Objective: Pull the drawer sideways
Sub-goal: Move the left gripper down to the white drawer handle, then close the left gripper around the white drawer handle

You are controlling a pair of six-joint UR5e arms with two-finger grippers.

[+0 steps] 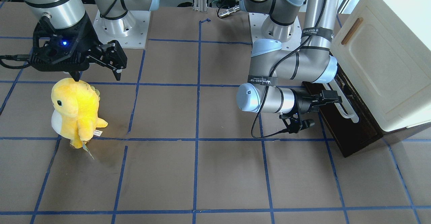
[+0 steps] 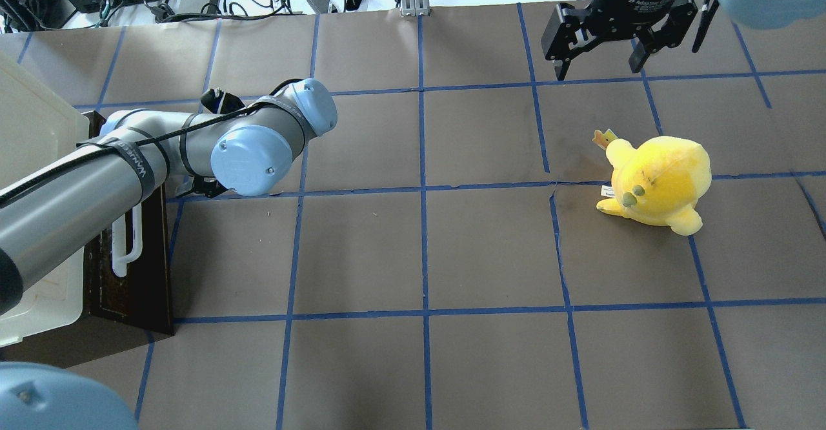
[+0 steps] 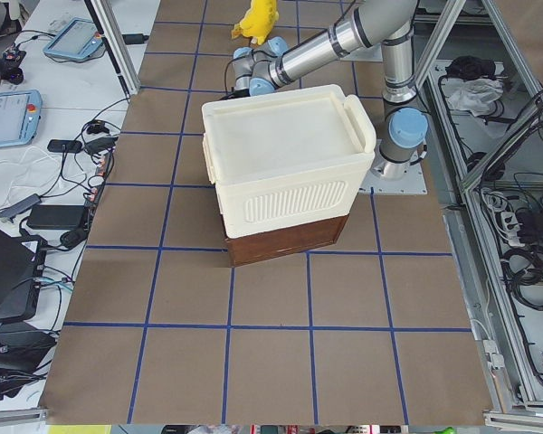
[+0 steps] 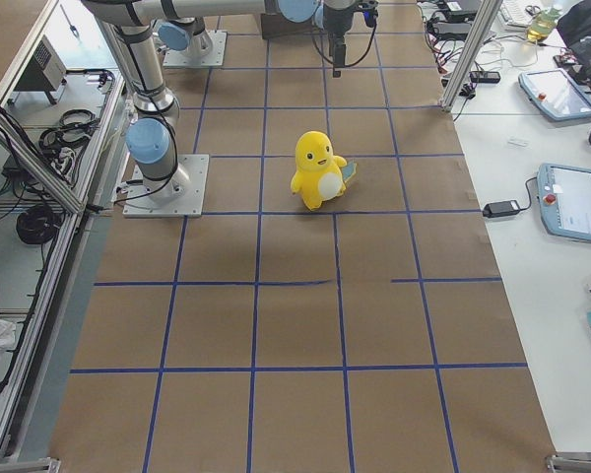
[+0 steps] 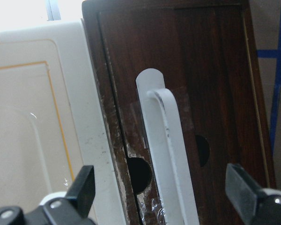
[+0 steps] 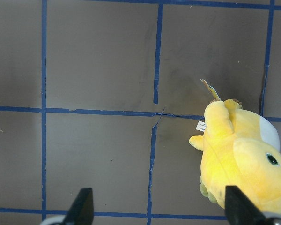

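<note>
The dark brown drawer (image 1: 353, 133) sits under a cream cabinet (image 1: 387, 66) at the table's end on my left. Its long white bar handle (image 1: 348, 112) runs along the chipped front. In the left wrist view the drawer front (image 5: 215, 84) fills much of the frame with the handle (image 5: 166, 140) down the middle. My left gripper (image 5: 161, 187) is open, one finger on each side of the handle and not touching it; it also shows in the front-facing view (image 1: 336, 99). My right gripper (image 2: 597, 62) is open and empty, far off above the table.
A yellow plush toy (image 2: 658, 181) stands on the brown table just below my right gripper (image 1: 97, 76); it also shows in the right wrist view (image 6: 243, 159). The cream cabinet's panelled door (image 1: 377, 59) has a small wooden handle (image 1: 352, 31). Blue tape lines grid the table.
</note>
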